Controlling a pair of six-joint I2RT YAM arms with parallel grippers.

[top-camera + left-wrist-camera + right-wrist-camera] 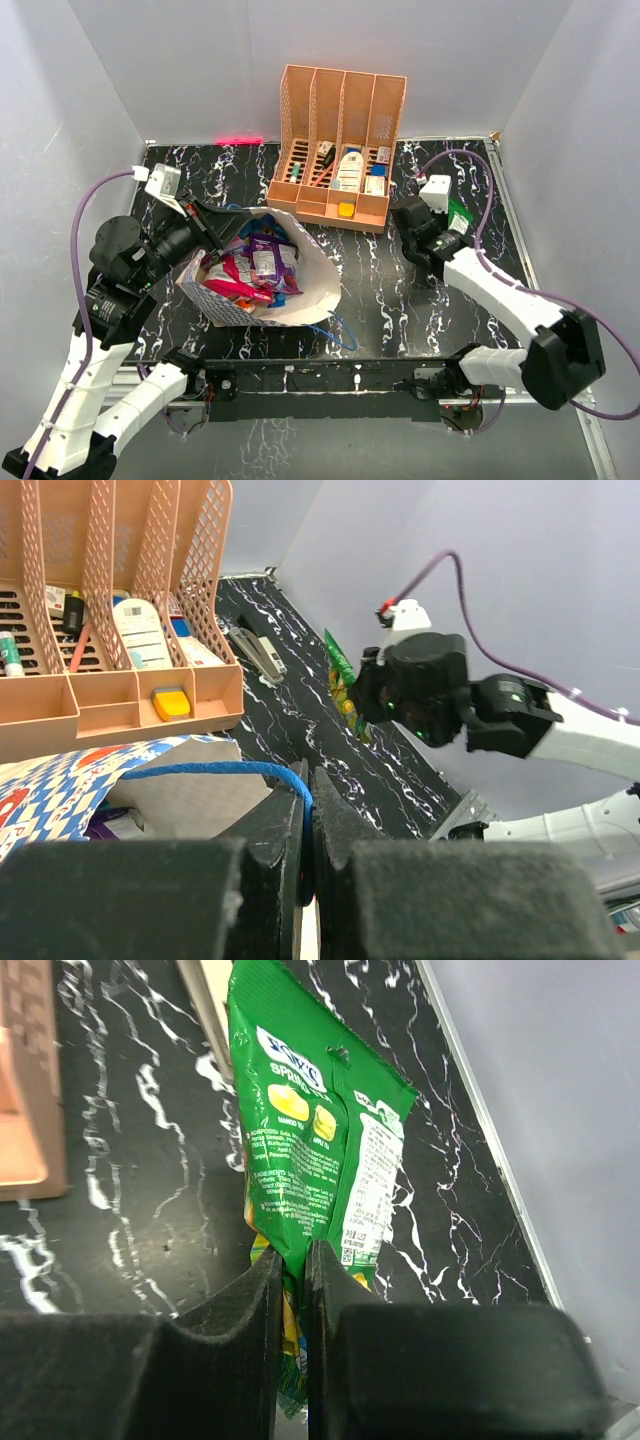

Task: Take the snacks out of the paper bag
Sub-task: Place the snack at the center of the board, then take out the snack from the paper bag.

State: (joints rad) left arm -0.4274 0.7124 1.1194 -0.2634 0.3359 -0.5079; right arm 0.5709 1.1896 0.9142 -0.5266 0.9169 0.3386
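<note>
The paper bag (318, 285), blue-and-white checked outside and white inside, lies open at the table's left-centre. Inside it several snacks (255, 265) in purple, pink, red and blue are piled together. My left gripper (232, 228) is at the bag's upper rim, shut on its thin blue string handle (215, 770); in the left wrist view the string runs between the closed fingertips of that gripper (308, 778). My right gripper (293, 1260) is shut on the lower edge of a green snack packet (315, 1150), held above the table at the right (460, 214), apart from the bag.
An orange slotted organizer (335, 130) with small bottles and boxes stands at the back centre. A stapler (256, 652) lies to its right. The bag's second blue string handle (343, 335) trails on the table near the front rail. A metal edge (480, 1120) borders the table's right side.
</note>
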